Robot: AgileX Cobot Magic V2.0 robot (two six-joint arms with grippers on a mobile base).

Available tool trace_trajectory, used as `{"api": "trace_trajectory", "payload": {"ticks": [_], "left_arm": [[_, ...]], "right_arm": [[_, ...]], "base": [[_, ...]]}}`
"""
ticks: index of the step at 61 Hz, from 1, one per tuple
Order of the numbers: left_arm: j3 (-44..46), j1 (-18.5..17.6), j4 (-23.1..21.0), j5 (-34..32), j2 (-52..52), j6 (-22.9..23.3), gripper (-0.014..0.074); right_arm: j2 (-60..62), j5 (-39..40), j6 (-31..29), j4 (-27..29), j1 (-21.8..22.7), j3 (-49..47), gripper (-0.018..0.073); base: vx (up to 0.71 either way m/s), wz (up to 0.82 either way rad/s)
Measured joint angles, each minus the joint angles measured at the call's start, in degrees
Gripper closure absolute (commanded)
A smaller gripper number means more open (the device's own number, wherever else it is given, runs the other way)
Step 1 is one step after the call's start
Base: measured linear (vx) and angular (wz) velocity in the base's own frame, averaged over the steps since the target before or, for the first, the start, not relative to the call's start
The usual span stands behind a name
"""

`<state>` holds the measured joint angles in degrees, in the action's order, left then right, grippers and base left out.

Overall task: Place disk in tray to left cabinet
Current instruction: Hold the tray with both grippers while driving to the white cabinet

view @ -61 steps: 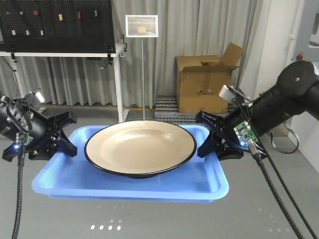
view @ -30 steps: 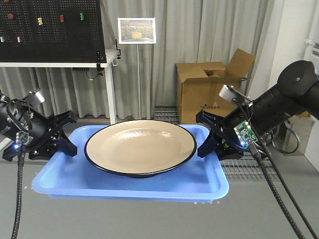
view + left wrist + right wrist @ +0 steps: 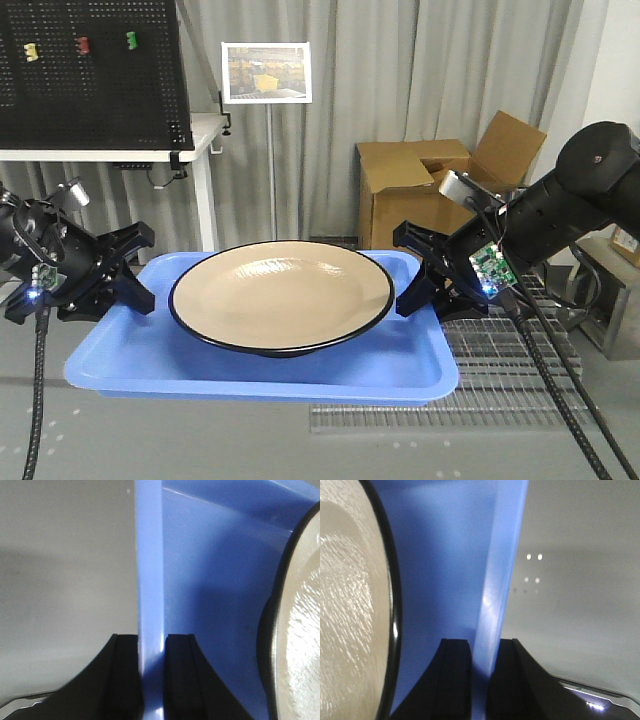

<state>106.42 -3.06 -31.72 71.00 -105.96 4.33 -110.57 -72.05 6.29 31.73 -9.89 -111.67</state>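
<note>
Disk [image 3: 280, 295]: lies flat in the middle of the tray [image 3: 250, 378], between the two grippers and touching neither, so needs no grasp of its own. Left gripper [image 3: 140, 270]: pinches the raised rim at the tray's left end, one finger inside the wall and one outside, plain in the left wrist view. Right gripper [image 3: 405, 270]: clamps the opposite rim the same way, with the disk's dark edge just inboard of its inner finger. Looks chosen for balance: grips at both short ends to hold the tray level and stop the glossy plate sliding. Appears carried in the air, with floor [image 3: 150, 440] and a metal grating [image 3: 500, 370] below the grippers instead of any tabletop. Shows no cabinet in any view, only a pegboard [image 3: 90, 70], a sign [image 3: 266, 73] and a cardboard box [image 3: 420, 190] beyond the grippers. Probably mid-transport, set-down not yet done. Calls for matched motion of both arms, to avoid tilting the tray, losing the rim or sending the disk skating.
</note>
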Motion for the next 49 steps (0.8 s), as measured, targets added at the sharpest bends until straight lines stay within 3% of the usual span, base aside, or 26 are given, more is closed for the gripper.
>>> {"api": "trace_trajectory", "payload": {"ticks": [49], "left_arm": [[0.0, 0.0, 0.0, 0.0, 0.0, 0.0, 0.0596]], "right_arm": [[0.0, 0.0, 0.0, 0.1, 0.0, 0.0, 0.0551]], "base": [[0.47, -0.04]]}}
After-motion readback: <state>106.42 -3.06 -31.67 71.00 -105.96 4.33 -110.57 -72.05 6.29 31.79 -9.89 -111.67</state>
